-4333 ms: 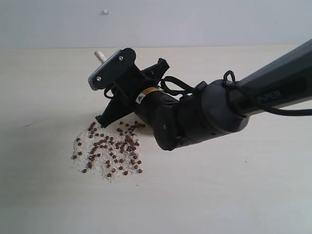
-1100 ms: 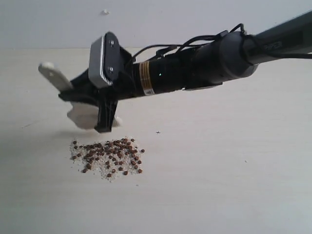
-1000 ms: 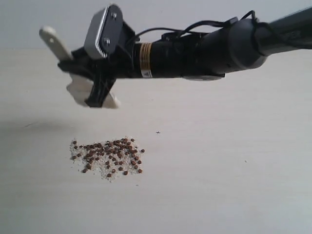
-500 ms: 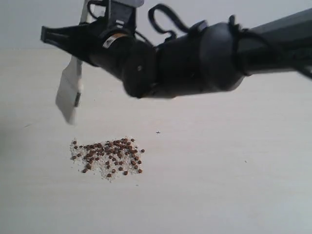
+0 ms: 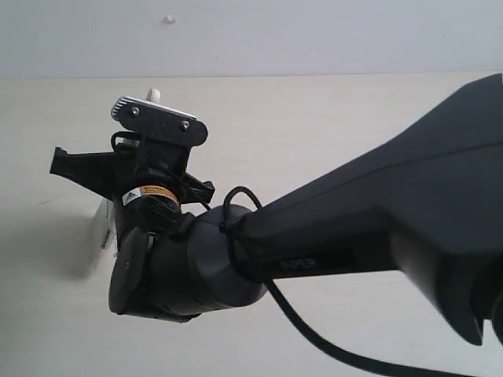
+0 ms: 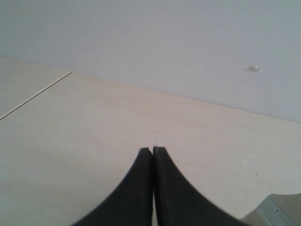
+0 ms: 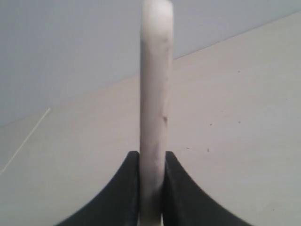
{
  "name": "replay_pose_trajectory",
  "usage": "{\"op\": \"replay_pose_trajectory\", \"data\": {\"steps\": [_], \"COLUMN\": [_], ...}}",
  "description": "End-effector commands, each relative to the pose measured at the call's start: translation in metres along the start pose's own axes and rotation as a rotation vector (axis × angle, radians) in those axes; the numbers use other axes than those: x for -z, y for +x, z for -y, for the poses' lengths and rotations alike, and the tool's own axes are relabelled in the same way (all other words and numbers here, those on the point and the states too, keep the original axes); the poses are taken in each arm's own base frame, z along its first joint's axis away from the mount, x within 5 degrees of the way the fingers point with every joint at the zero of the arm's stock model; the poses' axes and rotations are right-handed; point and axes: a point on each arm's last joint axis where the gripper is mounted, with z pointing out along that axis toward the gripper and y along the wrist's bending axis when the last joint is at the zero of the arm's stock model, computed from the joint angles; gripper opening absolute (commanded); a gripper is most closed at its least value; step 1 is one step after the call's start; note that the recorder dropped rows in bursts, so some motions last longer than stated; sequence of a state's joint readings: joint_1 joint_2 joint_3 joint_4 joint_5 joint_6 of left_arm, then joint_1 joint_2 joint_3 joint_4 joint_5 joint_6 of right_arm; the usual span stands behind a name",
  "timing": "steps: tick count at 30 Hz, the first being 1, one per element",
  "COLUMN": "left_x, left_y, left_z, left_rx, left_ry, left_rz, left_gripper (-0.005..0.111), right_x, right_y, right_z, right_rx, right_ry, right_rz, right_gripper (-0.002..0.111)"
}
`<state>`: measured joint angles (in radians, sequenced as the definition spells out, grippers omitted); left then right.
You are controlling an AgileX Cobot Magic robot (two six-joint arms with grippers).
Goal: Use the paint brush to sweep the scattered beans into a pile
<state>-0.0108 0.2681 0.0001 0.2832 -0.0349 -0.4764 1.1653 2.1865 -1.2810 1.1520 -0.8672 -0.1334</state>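
My right gripper (image 7: 151, 157) is shut on the pale handle of the paint brush (image 7: 156, 94), which stands up between the two black fingers. In the exterior view the right arm fills the middle. The brush's handle tip (image 5: 154, 95) pokes out above the wrist camera plate, and its silver band and bristle end (image 5: 103, 228) hang blurred at the left, close over the table. The beans are hidden behind the arm. My left gripper (image 6: 153, 149) is shut on nothing over bare table and is not seen in the exterior view.
The pale wooden table (image 5: 330, 126) runs back to a grey wall with a small white mark (image 5: 169, 19). A silver-grey corner (image 6: 275, 212) shows at one edge of the left wrist view; I cannot tell what it is.
The right arm has swung nearer the exterior camera, now covering the bean pile. The brush has moved to the left, bristle end lowermost.
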Motion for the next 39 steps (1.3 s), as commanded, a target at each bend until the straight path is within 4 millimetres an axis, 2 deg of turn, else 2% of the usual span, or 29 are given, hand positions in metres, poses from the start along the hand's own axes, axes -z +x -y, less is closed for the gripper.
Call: {"op": "replay_pose_trajectory", "data": {"steps": [1, 5, 7, 9, 11, 17, 19, 22, 26, 29, 34, 39], "left_x": [0.000, 0.000, 0.000, 0.000, 0.000, 0.000, 0.000, 0.000, 0.000, 0.000, 0.000, 0.000], "left_y": [-0.001, -0.001, -0.001, -0.001, -0.001, -0.001, -0.001, -0.001, -0.001, -0.001, -0.001, -0.001], "left_z": [0.000, 0.000, 0.000, 0.000, 0.000, 0.000, 0.000, 0.000, 0.000, 0.000, 0.000, 0.000], "left_rx": [0.004, 0.004, 0.004, 0.004, 0.004, 0.004, 0.004, 0.004, 0.004, 0.004, 0.004, 0.004], "left_ry": [0.003, 0.003, 0.003, 0.003, 0.003, 0.003, 0.003, 0.003, 0.003, 0.003, 0.003, 0.003], "left_rz": [0.010, 0.010, 0.010, 0.010, 0.010, 0.010, 0.010, 0.010, 0.010, 0.010, 0.010, 0.010], "left_gripper": [0.000, 0.000, 0.000, 0.000, 0.000, 0.000, 0.000, 0.000, 0.000, 0.000, 0.000, 0.000], "right_x": [-0.001, 0.000, 0.003, 0.005, 0.007, 0.017, 0.019, 0.021, 0.022, 0.023, 0.023, 0.025], "right_y": [0.000, -0.002, -0.003, -0.007, -0.011, -0.037, -0.040, -0.037, -0.022, -0.017, -0.015, -0.012], "right_z": [0.003, 0.010, 0.022, 0.025, 0.024, 0.001, -0.002, -0.012, -0.019, -0.021, -0.018, -0.005], "right_rx": [0.020, 0.069, 0.107, 0.149, 0.166, 0.140, 0.129, 0.136, 0.162, 0.211, 0.308, 0.406], "right_ry": [0.019, 0.111, 0.252, 0.298, 0.308, 0.207, 0.186, 0.105, 0.011, -0.030, -0.012, 0.031], "right_rz": [0.050, 0.052, 0.034, 0.046, 0.059, 0.086, 0.065, -0.037, -0.195, -0.240, -0.261, -0.251], "right_gripper": [0.000, 0.000, 0.000, 0.000, 0.000, 0.000, 0.000, 0.000, 0.000, 0.000, 0.000, 0.000]}}
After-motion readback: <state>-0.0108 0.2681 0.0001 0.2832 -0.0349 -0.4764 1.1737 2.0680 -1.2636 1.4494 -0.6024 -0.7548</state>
